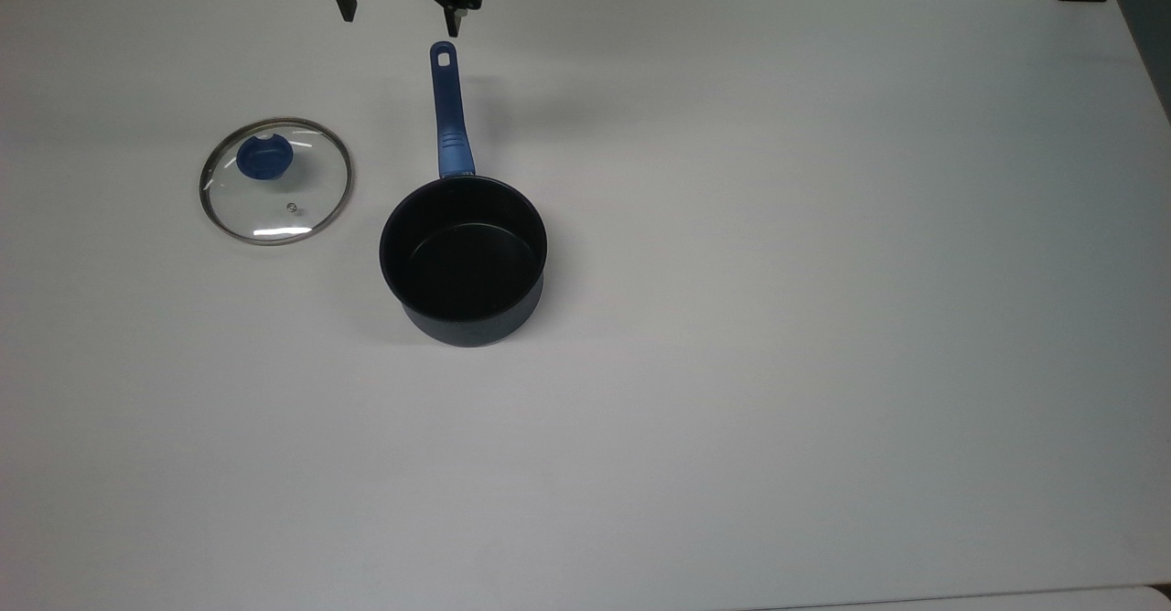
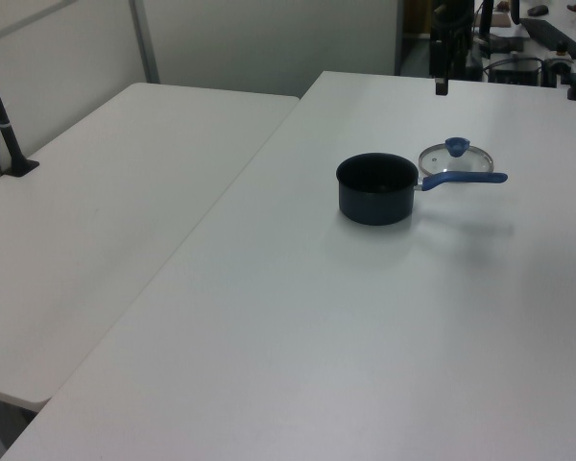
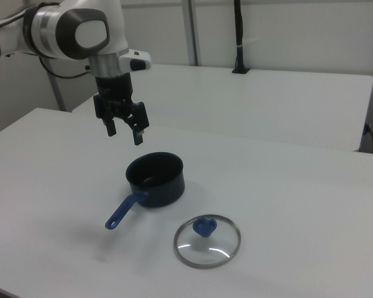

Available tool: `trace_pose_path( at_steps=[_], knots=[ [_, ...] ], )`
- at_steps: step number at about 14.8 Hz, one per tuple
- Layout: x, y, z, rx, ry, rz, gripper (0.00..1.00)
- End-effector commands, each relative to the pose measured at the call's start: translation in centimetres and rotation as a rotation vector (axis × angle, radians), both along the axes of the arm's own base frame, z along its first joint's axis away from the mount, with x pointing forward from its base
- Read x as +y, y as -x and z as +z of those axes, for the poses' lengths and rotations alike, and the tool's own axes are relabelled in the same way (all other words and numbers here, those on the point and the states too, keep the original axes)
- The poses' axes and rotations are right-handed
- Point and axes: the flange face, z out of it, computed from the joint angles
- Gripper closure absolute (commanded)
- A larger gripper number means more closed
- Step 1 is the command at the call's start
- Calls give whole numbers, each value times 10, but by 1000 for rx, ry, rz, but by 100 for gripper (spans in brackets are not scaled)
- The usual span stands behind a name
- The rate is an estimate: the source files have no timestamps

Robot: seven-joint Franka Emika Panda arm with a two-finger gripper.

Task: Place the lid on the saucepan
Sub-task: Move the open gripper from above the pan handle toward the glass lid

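On the white table (image 1: 732,364), the round clear glass lid (image 1: 275,181) lies at seven o'clock from the black two-finger gripper (image 1: 399,16), whose fingers spread wide, empty, in the top view.

Clear glossy glass lid (image 1: 275,181) rimmed in metal, saucepan (image 1: 464,262) finished matt dark, bench (image 1: 778,318) smooth matt white

Two white tables (image 3: 286,161) stand edge to edge, a black post (image 3: 238,37) behind.
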Motion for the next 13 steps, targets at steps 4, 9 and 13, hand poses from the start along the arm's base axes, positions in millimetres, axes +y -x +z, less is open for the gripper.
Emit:
trace_pose_path(
  at_steps=[4, 9, 13],
  knots=[
    [-11, 8, 8, -19, -24, 8, 0],
    [-11, 6, 10, -28, -21, 12, 0],
    [-10, 3, 12, -34, -19, 7, 0]
  ],
)
